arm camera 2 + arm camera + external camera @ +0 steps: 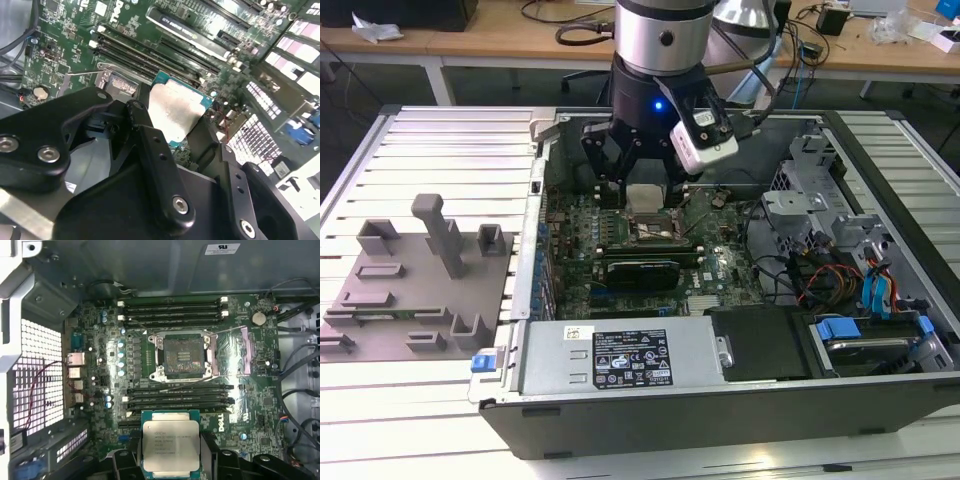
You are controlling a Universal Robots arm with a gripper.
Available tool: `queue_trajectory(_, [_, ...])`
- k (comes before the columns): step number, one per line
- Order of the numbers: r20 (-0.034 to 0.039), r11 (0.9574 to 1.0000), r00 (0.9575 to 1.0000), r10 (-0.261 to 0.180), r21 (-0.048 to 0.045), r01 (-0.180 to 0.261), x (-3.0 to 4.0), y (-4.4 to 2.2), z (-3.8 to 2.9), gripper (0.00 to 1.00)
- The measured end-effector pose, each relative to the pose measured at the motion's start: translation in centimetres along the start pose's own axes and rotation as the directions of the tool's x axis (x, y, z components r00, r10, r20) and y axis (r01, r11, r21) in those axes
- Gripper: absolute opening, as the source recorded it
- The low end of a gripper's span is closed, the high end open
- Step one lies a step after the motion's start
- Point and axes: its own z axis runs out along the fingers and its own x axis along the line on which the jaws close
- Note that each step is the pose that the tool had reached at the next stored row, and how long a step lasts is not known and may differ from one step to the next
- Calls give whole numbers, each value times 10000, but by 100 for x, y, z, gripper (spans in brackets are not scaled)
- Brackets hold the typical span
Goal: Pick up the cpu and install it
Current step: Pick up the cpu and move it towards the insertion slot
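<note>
Silvery-grey lid up, the cpu (pixel 171 445) is clamped by its opposite edges in the black pincer (pixel 641 198). It is held level over the green motherboard (pixel 260 405) inside the open computer case (pixel 720 405). This keeps its underside facing the open socket (pixel 182 355), short of it and not yet seated. The grey fixture plate (pixel 420 290) lies on the worktop (pixel 420 410) at the exterior view's left.
</note>
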Motion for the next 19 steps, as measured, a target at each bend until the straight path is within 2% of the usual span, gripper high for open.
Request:
queue_trajectory(5, [0, 10000, 10000, 0, 0, 0, -75, 73, 96, 55])
queue_trajectory(8, [1, 10000, 10000, 1, 0, -1, -114, 152, 175, 55])
queue_trajectory(13, [0, 10000, 10000, 1, -1, -1, -118, 239, 253, 55])
queue_trajectory(19, [0, 10000, 10000, 0, -2, 0, -122, 279, 296, 55])
